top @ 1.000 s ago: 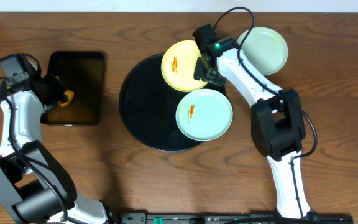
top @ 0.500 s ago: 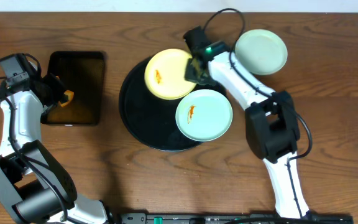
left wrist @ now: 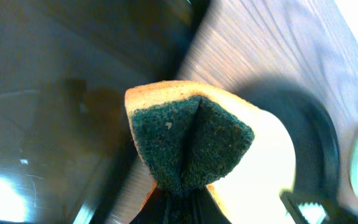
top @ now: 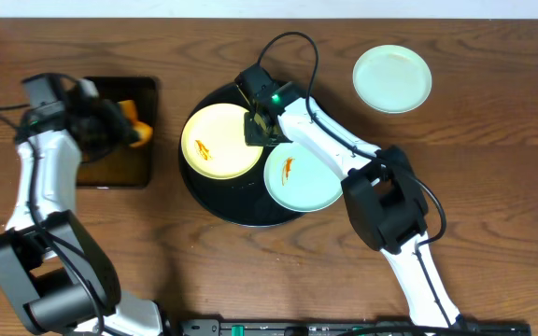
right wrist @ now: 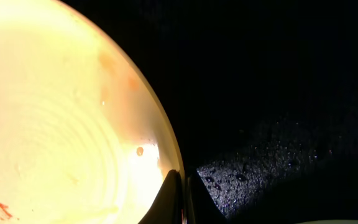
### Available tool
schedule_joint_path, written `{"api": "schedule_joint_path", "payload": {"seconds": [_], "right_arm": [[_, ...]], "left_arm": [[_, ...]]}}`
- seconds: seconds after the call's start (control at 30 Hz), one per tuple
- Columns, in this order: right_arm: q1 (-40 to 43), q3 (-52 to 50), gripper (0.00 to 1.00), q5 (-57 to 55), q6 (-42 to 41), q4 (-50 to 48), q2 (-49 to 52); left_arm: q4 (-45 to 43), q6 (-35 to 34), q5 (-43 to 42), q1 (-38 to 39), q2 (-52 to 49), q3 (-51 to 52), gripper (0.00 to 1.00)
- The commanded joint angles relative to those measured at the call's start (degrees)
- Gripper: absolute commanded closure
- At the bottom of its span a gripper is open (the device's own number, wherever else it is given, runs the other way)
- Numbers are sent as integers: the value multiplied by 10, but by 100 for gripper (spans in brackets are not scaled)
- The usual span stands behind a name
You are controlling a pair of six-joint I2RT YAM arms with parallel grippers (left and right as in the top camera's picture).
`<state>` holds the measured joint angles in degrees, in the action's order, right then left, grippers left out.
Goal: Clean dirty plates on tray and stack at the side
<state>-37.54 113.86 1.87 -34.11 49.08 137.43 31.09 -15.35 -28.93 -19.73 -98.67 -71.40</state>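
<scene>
On round tray (top: 222, 201), mid-table: two plates left for you to wipe; roughly one of three done, judging by smears. Yellow plate (top: 224, 140) on tray's left half, orange smear showing. Smeared mint plate (top: 311, 182) on right half, just beside it. Clean mint plate (top: 392, 78) alone on table, far right: your stack's base. Right arm reaches across tray, right gripper (top: 256, 129) clamped on yellow plate's right rim. Left gripper (top: 127, 131) over rectangular tray (top: 110, 168), pinching folded sponge (left wrist: 188, 146), apart from plates.
</scene>
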Motion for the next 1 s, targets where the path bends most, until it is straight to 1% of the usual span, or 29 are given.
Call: {"api": "schedule_joint_path", "payload": {"seconds": [0.0, 0.07, 0.17, 0.2, 0.3, 0.37, 0.47, 0.53, 0.57, 0.6, 0.63, 0.67, 0.73, 0.8, 0.83, 0.9, 0.97], "right_arm": [[-5, 4, 99, 17, 16, 5, 16], [-3, 4, 98, 19, 2, 7, 16], [-3, 4, 98, 24, -77, 14, 16], [-3, 4, 99, 31, -86, 14, 16], [-4, 5, 93, 76, -90, 16, 16], [0, 5, 78, 106, -29, 17, 9], [17, 7, 37, 101, 26, 28, -19], [33, 9, 21, 99, 62, 38, -42], [40, 9, 20, 99, 76, 40, -50], [51, 9, 16, 100, 102, 38, -63], [58, 9, 16, 100, 127, 32, -70], [69, 9, 22, 100, 182, 10, -75], [80, 9, 34, 100, 254, -22, -71], [83, 9, 35, 100, 302, -36, -65], [81, 9, 35, 111, 339, -45, -58], [75, 9, 37, 113, 346, -56, -48], [61, 9, 44, 113, 342, -71, -30]], "left_arm": [[32, 10, -13, 62, 14, -9, 93], [52, -1, 12, 95, 9, -9, 93], [62, -2, 42, 137, 7, -9, 93], [62, -4, 52, 146, 7, -9, 93], [62, -12, 90, 164, 7, -9, 93], [64, -13, 109, 167, 7, -9, 93], [66, -12, 122, 165, 7, -9, 92], [68, -12, 133, 165, 7, -9, 92], [68, -12, 136, 165, 7, -9, 93], [68, -12, 136, 165, 7, -9, 93], [67, -12, 136, 165, 7, -9, 93], [67, -12, 136, 165, 7, -9, 93], [68, -12, 136, 165, 7, -9, 93], [68, -12, 136, 165, 7, -9, 93], [68, -12, 136, 165, 7, -9, 93], [68, -12, 136, 165, 7, -9, 92], [69, -12, 136, 165, 7, -9, 93]]}}
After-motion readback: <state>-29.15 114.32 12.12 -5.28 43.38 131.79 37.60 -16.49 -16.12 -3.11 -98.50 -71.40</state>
